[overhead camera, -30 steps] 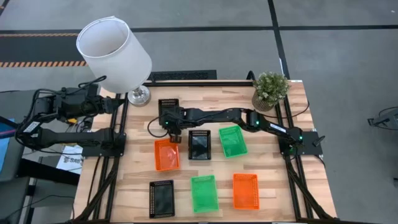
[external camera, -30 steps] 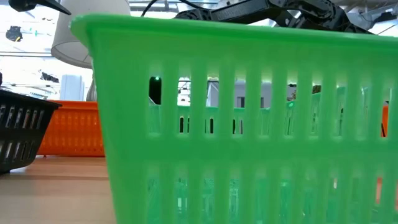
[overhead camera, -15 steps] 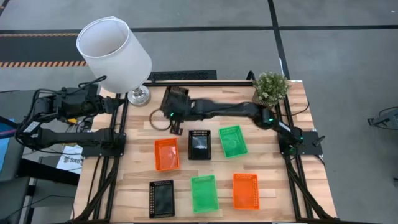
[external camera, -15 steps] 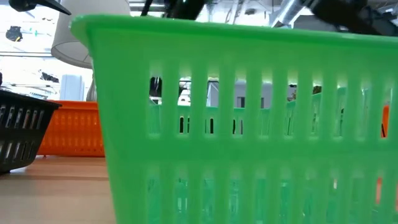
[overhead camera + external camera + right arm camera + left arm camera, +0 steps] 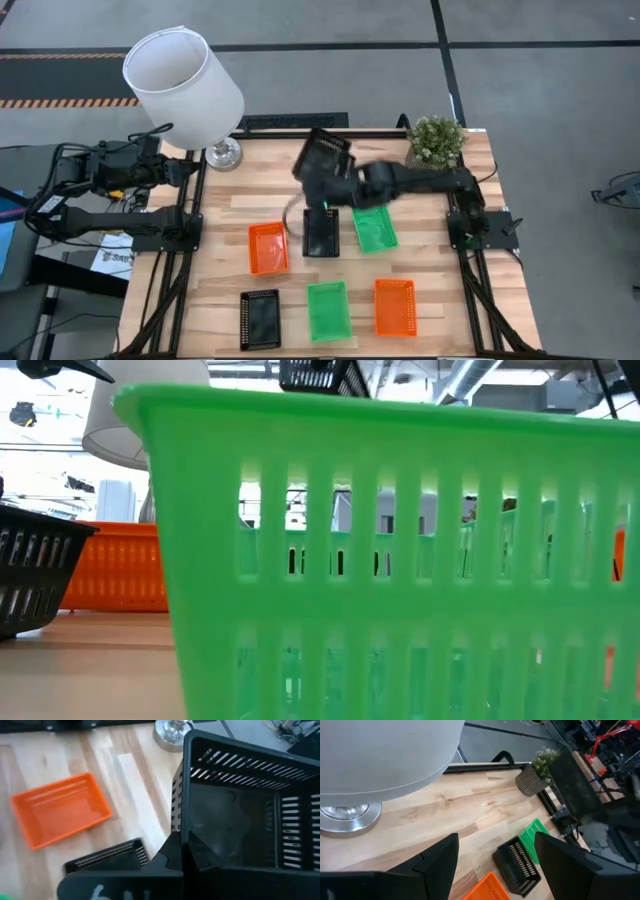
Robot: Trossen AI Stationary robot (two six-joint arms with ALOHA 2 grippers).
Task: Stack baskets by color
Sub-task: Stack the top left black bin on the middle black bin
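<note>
It looked like a lab or workshop: a butcher-block tabletop (image 5: 230, 190) bolted into a black metal frame (image 5: 190, 215) stood on grey concrete floor (image 5: 540, 90) with hazard-striped tape (image 5: 60, 102), cables (image 5: 45, 205) trailing nearby.

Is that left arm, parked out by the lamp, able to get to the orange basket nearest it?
Probably yes: the left gripper is open and empty, and nothing stands between it and the orange basket.

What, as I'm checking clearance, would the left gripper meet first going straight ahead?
Probably bare table top: the left gripper aims between the lamp base and the resting black basket, though depth is unclear.
</note>
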